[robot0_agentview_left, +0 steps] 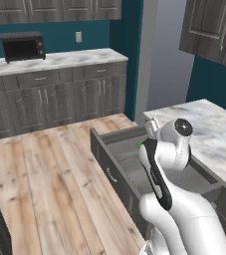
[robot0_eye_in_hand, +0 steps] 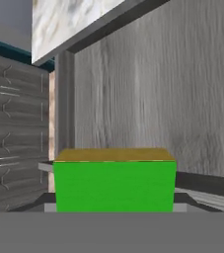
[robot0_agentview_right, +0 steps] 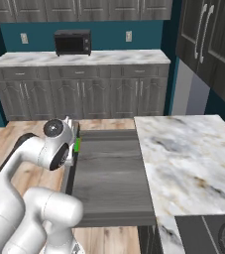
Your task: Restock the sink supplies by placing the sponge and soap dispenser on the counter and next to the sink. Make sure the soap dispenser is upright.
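I read the gripper [robot0_eye_in_hand: 114,210] as part-closed on the flat green sponge with a yellow layer [robot0_eye_in_hand: 114,180], long axis across the jaws, over the open dark grey drawer [robot0_agentview_right: 111,171]; the white-veined marble counter [robot0_agentview_right: 188,158] lies beside it.

Flat, even rendered light across both base views — no clear source, no glare. The counter [robot0_agentview_right: 193,158] marble reads bright but not blown out; teal wall and cabinets [robot0_agentview_left: 59,97] stay mid-toned. Shadows weak: soft darkening inside the open drawer [robot0_agentview_left: 129,164] and under the countertop overhang. Arm shell shows gentle shading, no sharp highlights. Base views slightly soft, low resolution, jagged edges on cabinet lines. Hand view blurrier — wood grain smeared, the sponge [robot0_eye_in_hand: 114,180] fills the bottom as flat saturated green, yellow layer on top. No visible edge distortion.
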Motion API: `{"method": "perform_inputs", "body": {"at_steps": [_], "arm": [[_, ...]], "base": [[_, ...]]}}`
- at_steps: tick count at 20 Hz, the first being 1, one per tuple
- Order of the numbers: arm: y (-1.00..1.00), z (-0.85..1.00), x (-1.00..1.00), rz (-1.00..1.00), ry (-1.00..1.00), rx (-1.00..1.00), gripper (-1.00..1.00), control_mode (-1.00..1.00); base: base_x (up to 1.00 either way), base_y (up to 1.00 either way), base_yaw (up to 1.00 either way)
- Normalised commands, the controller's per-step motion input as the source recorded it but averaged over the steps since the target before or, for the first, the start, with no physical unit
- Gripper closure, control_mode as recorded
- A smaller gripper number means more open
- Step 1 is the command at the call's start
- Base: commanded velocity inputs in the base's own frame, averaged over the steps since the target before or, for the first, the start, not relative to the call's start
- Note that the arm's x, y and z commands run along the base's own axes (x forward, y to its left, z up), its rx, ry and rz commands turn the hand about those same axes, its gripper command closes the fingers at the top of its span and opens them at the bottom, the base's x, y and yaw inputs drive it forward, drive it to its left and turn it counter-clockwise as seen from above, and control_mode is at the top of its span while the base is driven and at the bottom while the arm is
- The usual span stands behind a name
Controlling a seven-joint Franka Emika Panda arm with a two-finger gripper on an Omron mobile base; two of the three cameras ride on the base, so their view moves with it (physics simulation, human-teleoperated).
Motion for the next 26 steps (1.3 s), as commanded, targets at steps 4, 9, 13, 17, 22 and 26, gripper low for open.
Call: {"method": "perform_inputs", "body": {"at_steps": [4,9,13,17,22,26], "arm": [[0.17,-0.05,-0.19,0.07,-0.03,-0.06,1.0,1.0],[0.0,0.0,0.0,0.0,0.0,0.0,1.0,1.0],[0.0,0.0,0.0,0.0,0.0,0.0,1.0,1.0],[0.0,0.0,0.0,0.0,0.0,0.0,1.0,1.0],[0.0,0.0,0.0,0.0,0.0,0.0,1.0,1.0],[0.0,0.0,0.0,0.0,0.0,0.0,1.0,1.0]], "base": [[-0.27,0.33,0.16],[-0.44,0.66,0.42],[-0.42,0.45,0.44],[-0.63,0.17,0.43],[-0.56,0.12,0.48],[-0.04,0.17,0.57]]}}
